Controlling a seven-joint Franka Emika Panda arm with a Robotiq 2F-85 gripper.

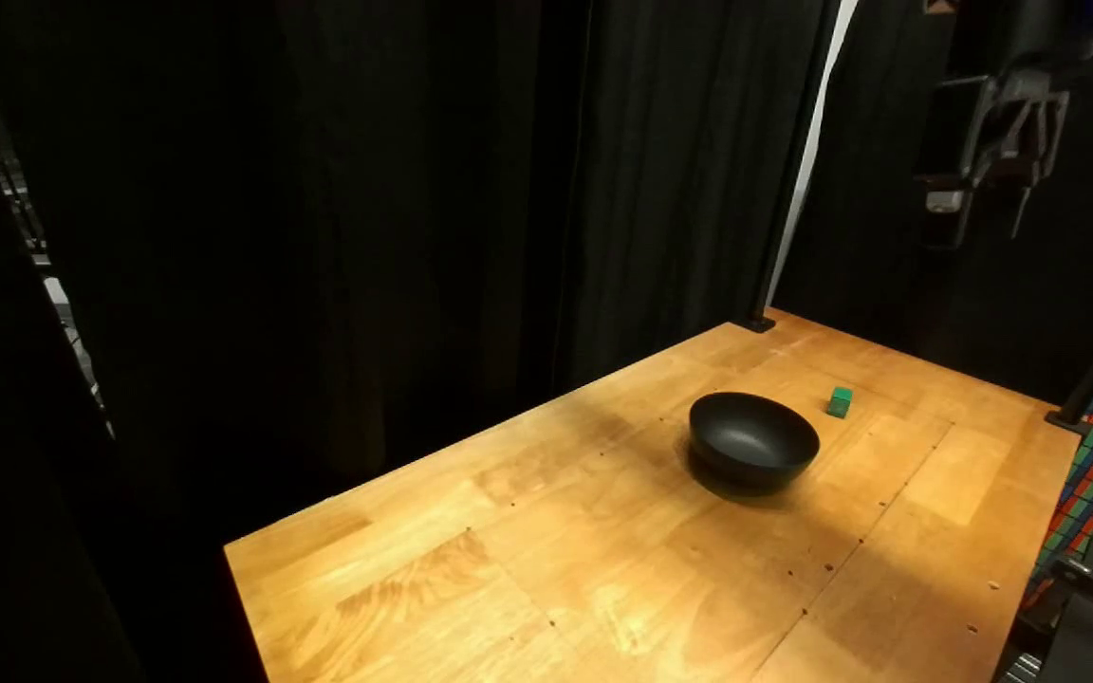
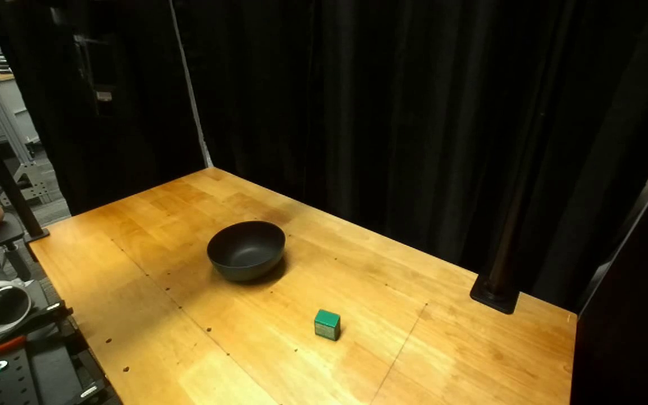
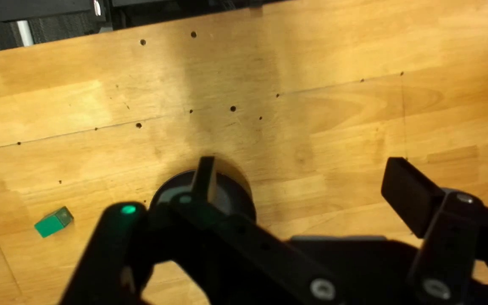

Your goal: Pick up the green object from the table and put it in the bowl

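One green block point(image 2: 327, 325) and one black bowl point(image 2: 247, 251) stand on one table point(image 2: 470, 349); one gripper point(image 3: 306, 187) points down from high above, jaws wide.

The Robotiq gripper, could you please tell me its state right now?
Robotiq gripper: open, holding nothing; the green block is on the wooden table.

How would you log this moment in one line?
pincer: open, holding nothing, above wooden tabletop | black bowl: upright on tabletop | green block: on tabletop, apart from bowl | pick: not yet done
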